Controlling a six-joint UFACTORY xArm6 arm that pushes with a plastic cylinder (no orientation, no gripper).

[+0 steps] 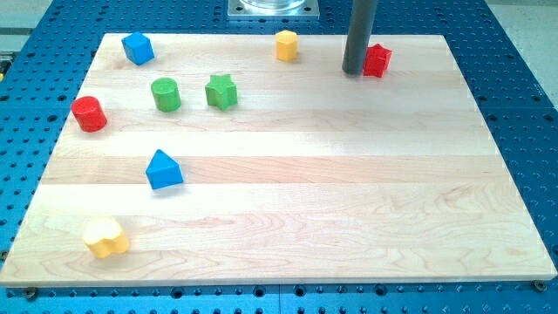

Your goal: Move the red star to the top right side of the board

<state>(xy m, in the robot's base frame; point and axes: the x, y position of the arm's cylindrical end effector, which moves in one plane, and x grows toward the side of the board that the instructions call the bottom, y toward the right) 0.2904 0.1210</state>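
The red star point(377, 60) lies near the view's top right of the wooden board point(288, 174), close to the top edge. My tip point(353, 71) stands right against the star's left side; the dark rod rises from there out of the view's top. Part of the star's left edge is hidden behind the rod.
A yellow hexagon block point(286, 44) sits at top centre. A blue block point(138, 48) is at top left. A green cylinder point(166, 94), green star point(221, 91) and red cylinder point(89, 114) lie at left. A blue triangle point(163, 170) and yellow heart-like block point(106, 237) lie lower left.
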